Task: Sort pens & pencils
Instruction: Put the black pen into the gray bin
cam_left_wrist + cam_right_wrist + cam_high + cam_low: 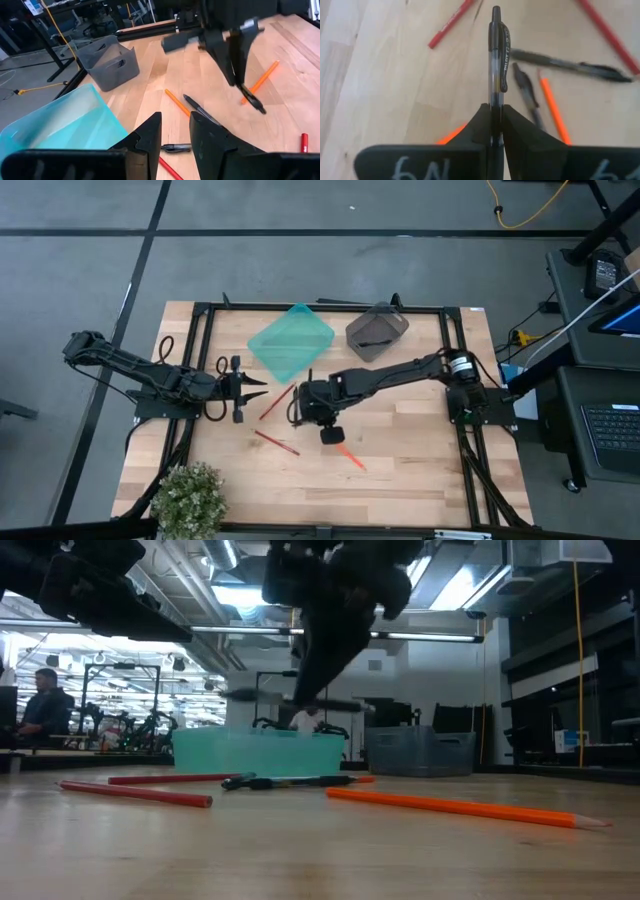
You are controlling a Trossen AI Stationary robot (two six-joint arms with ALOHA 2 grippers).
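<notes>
Readable text: white brand lettering, apparently "PILOT G-2", runs along the clip of the black pen (496, 55) clamped in the right tool (494, 125). White handwritten marks on that tool's body: illegible. Nothing else readable.

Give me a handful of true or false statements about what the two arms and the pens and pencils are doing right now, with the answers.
1. The right gripper is shut on a black pen. True.
2. The left gripper holds an orange pencil. False: it is open and holds nothing.
3. The teal bin and grey bin sit side by side at the table's far edge. True.
4. All the pencils are already in a bin. False: the orange pencil and a red pencil lie on the table.
</notes>
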